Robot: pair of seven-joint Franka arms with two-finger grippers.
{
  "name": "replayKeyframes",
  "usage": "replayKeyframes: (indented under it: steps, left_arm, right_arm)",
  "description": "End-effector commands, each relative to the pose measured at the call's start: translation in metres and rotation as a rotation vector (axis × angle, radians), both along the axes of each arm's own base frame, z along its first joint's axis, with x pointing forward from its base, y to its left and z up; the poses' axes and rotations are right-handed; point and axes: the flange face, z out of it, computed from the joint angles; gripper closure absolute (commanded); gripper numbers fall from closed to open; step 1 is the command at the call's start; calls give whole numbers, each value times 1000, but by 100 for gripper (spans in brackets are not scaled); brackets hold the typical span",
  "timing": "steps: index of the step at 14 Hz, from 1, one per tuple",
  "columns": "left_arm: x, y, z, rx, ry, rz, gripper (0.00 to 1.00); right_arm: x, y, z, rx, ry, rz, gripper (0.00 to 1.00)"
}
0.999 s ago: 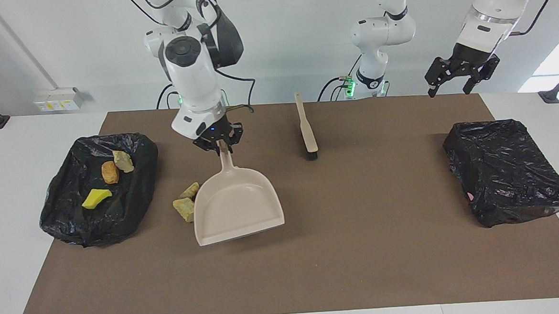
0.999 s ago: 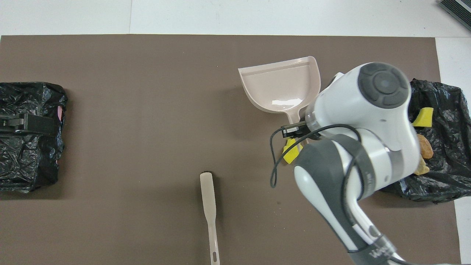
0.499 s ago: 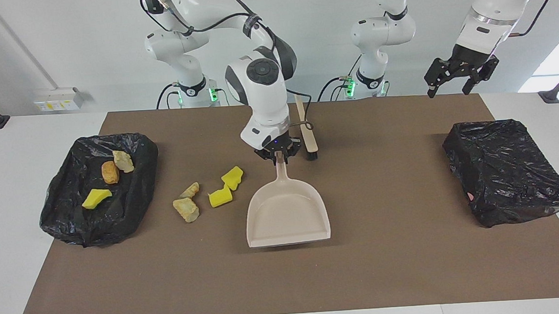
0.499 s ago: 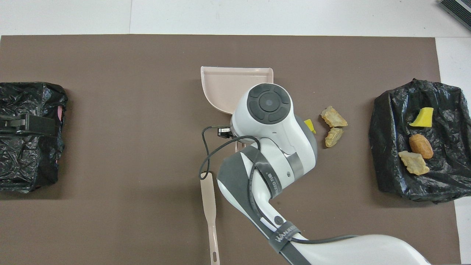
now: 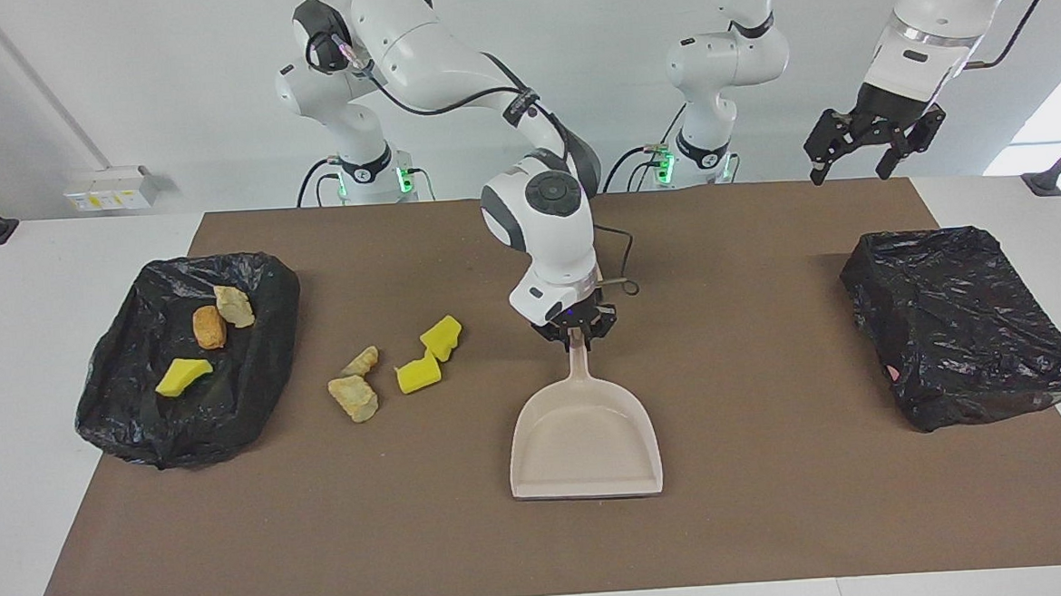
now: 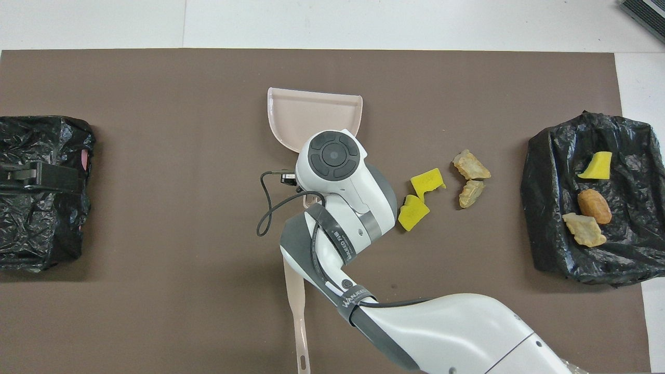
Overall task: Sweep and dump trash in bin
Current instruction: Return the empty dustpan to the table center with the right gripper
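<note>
Facing view: right gripper [image 5: 574,330] pinches the dustpan [image 5: 585,440] handle, pan flat mid-mat. Four trash pieces [image 5: 396,367] lie beside it, three in the bin [image 5: 261,348]. Left gripper [image 5: 875,148] waits, fingers spread.

Beige dustpan [image 5: 585,440], brown mat [image 5: 777,503], black bin bags [image 5: 189,361], yellow sponge chunks [image 5: 429,358], pale rock-like lumps [image 5: 354,389].

3 yellow sponge chunks [image 5: 428,356] — 3 pale lumps [image 5: 354,398] — 1 orange lump [image 5: 210,327] — 2 black bags [image 5: 963,321] — 1 dustpan [image 5: 585,440] — 1 brush [image 6: 296,306].
</note>
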Motion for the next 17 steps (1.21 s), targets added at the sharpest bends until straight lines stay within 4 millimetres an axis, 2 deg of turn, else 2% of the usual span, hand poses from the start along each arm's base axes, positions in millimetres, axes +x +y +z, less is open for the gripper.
replayKeyframes:
  steps: [1,2,5,8,10,12,14,17]
  left_arm:
    - [-4,-1,1,-2,-16,0,0]
    - [-2,-1,2,-2,-34,-3,0]
    - [0,-2,3,-6,-54,8,0]
    - [0,-4,3,-6,-60,0,0]
    - [2,-4,3,-7,-71,2,0]
    - [11,-5,1,-12,-113,2,0]
    - [22,-6,-8,-17,-142,3,0]
    - [35,-9,-20,-21,-156,-1,0]
  right_arm:
    - [8,-3,18,0,-33,-16,0]
    - [6,-1,22,4,-42,-9,0]
    - [-3,-7,56,11,-41,-5,0]
    - [-26,-16,79,-34,40,27,0]
    - [-56,-16,87,-55,73,35,0]
    - [-103,-1,92,-68,84,84,0]
    - [-147,10,98,-74,88,62,0]
    - [-188,20,95,-71,82,45,0]
